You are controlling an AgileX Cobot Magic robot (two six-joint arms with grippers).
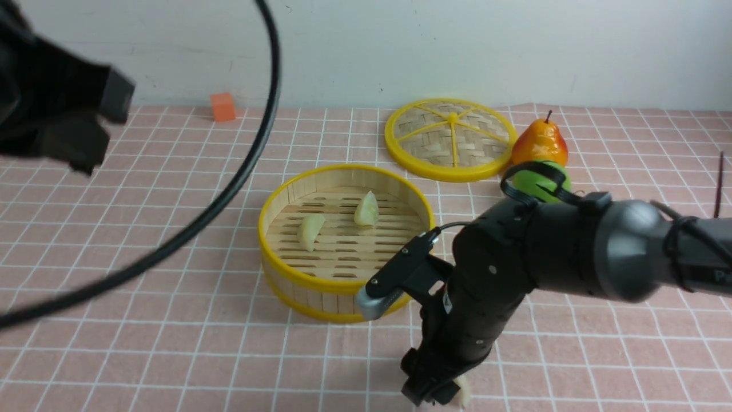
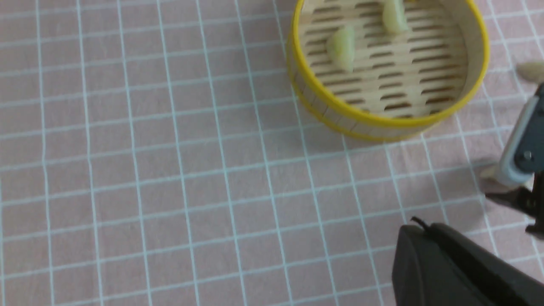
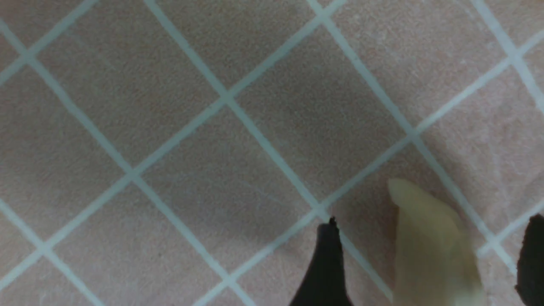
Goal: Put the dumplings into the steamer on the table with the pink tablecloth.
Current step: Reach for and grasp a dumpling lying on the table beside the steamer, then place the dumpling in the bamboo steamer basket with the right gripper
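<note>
Low over the near side of the pink tablecloth [image 1: 171,320], right gripper [image 3: 431,242] stands spread astride one dumpling [image 3: 429,255] lying flat, apparently to pinch it for the steamer [image 1: 286,269] just beyond, which holds two; left gripper [image 1: 100,123] clenched, raised clear.

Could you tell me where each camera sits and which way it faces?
Front view: between the arms, facing forward at the steamer on the pink tablecloth; shows left arm and right arm.
Left wrist view: on the left wrist, looking down at steamer and cloth; shows the shut left hand.
Right wrist view: on the right wrist, close above the cloth; right hand open around a dumpling.
Shared by front and left wrist: the steamer, two dumplings inside.
</note>
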